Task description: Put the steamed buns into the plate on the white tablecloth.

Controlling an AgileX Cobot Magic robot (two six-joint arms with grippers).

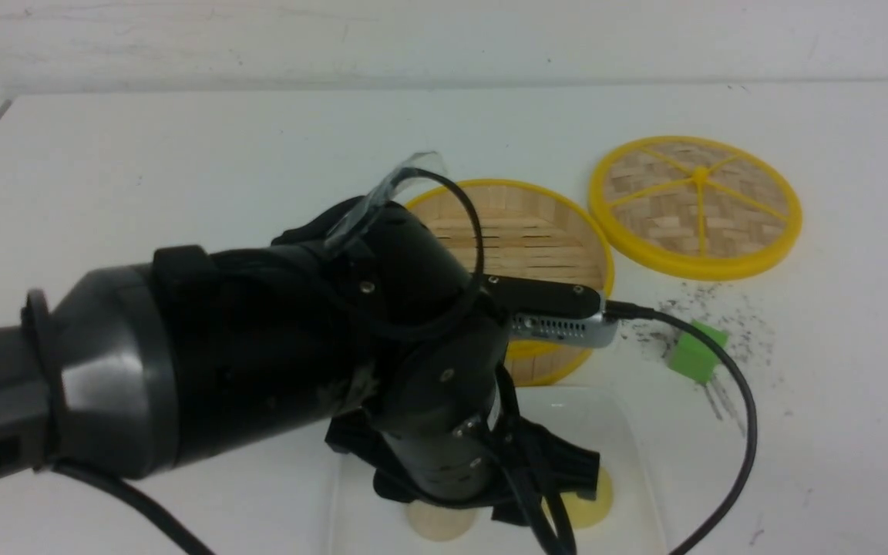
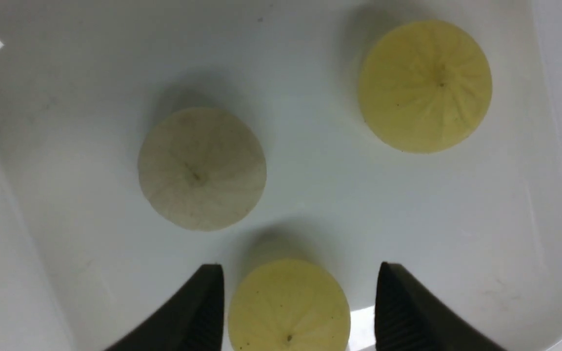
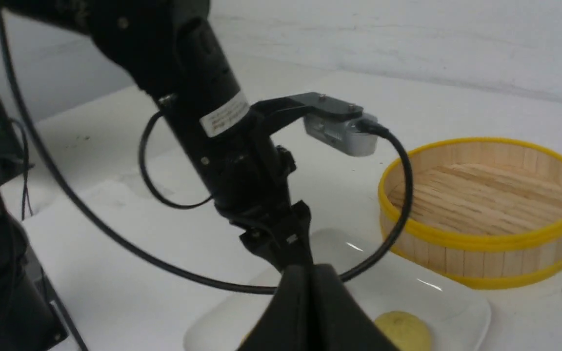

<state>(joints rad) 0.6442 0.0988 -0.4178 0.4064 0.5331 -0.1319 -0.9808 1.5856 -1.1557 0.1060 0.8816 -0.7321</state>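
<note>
Steamed buns (image 2: pixel 202 168) look light, soft; pinch gently across the sides; left gripper (image 2: pixel 301 273) wide astride one; plate (image 2: pixel 505 219) at front edge of counter (image 1: pixel 182 154).

My counter (image 1: pixel 182 154) is covered in a white tablecloth (image 1: pixel 837 401), kinda smudgy with dark specks (image 1: pixel 748 327) around a green cube (image 1: pixel 695 351). Also sitting on it: a white plate (image 1: pixel 617 432) nearest me, a bamboo basket (image 1: pixel 536 231) just behind it, and a woven yellow-rimmed lid (image 1: pixel 694 206) lying flat to the basket's right.
</note>
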